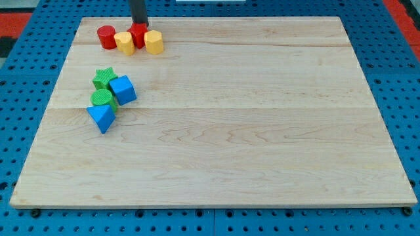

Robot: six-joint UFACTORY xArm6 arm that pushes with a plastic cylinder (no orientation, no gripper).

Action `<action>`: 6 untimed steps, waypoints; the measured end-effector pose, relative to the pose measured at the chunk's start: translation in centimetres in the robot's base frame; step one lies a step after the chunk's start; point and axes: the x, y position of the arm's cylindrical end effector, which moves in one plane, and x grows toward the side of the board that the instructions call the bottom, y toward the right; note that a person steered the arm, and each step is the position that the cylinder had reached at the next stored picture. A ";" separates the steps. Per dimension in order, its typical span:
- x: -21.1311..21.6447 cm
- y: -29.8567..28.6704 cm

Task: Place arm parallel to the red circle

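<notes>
Two red (pixel 106 37), yellow (pixel 153 42), green (pixel 103 78), blue blocks (pixel 123 90)

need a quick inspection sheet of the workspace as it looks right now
surface: pale wooden board, lying flat on a blue pegboard.
job's things: red circle near the board's top left corner, leftmost in a row of four blocks.
clutter: yellow block, red block and yellow hexagon complete that row; below it a cluster of green star, blue cube, green circle and blue triangle.
grippers: none fitted; my tip sits just behind the red block, to the right of the red circle.
cables: nothing seen.
surroundings: a red area at the view's top corners.
</notes>
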 end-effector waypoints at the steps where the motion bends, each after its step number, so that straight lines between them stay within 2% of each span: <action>1: 0.9 0.3; 3: -3.4 -1.1; 5: -3.4 -15.3; 6: -3.3 -15.6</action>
